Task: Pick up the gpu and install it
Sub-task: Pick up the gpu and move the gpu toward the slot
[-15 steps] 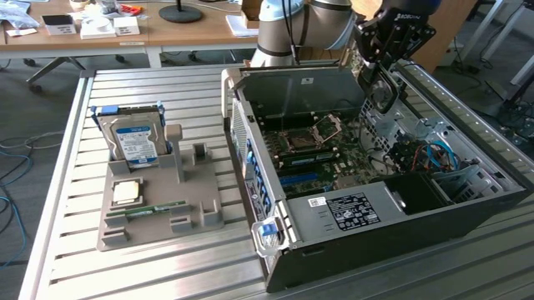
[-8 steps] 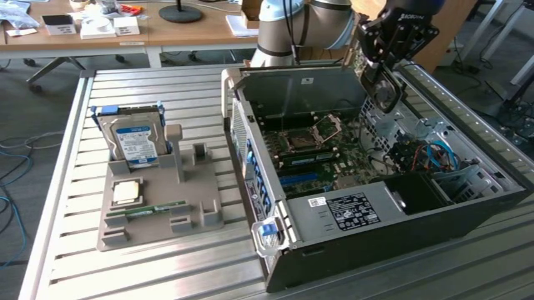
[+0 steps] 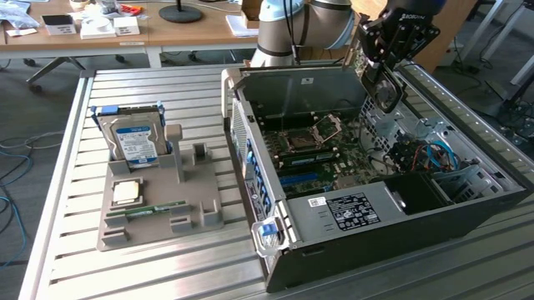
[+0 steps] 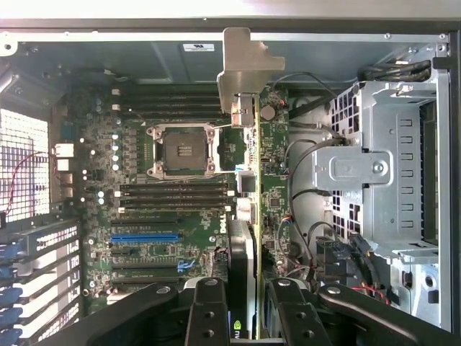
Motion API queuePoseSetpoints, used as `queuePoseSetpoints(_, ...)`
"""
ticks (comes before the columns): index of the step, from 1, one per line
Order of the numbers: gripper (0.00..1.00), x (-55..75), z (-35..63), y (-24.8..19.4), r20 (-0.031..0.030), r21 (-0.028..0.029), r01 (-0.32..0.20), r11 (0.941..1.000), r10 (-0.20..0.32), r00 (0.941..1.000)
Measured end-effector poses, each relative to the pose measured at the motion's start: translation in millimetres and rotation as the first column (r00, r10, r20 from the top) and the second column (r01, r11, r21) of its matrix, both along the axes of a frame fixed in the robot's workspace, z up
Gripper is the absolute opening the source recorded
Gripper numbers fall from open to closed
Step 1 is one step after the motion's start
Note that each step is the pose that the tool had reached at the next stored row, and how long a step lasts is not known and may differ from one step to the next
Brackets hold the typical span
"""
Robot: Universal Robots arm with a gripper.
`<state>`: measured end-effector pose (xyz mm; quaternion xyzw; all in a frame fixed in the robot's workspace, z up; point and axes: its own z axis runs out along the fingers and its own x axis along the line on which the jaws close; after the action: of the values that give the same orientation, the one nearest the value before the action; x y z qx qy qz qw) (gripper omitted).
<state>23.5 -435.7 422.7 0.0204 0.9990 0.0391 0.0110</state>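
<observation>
Over the open case (image 3: 401, 250), about 1 o'clock in the exterior view, the gripper (image 3: 384, 65) is clamped on the gpu (image 3: 389, 94); card hangs clear above the motherboard (image 3: 351, 164), not seated. In the wrist view it sits edge-on between the fingers (image 4: 209, 317), held by its long faces, probably to keep the connector edge free; bracket (image 4: 241, 65) points at the labelled case wall. Card runs crosswise to the blue slot (image 4: 144, 237), so seemingly not aligned. Jig (image 3: 159, 212) with hard drive (image 3: 137, 144) sits at 9 o'clock.
</observation>
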Motion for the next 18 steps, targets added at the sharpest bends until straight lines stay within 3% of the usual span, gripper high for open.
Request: queuePoseSetpoints(18,0.27,10.2,0.0,0.0,0.0,0.0,0.0,1.0,0.0,1.0)
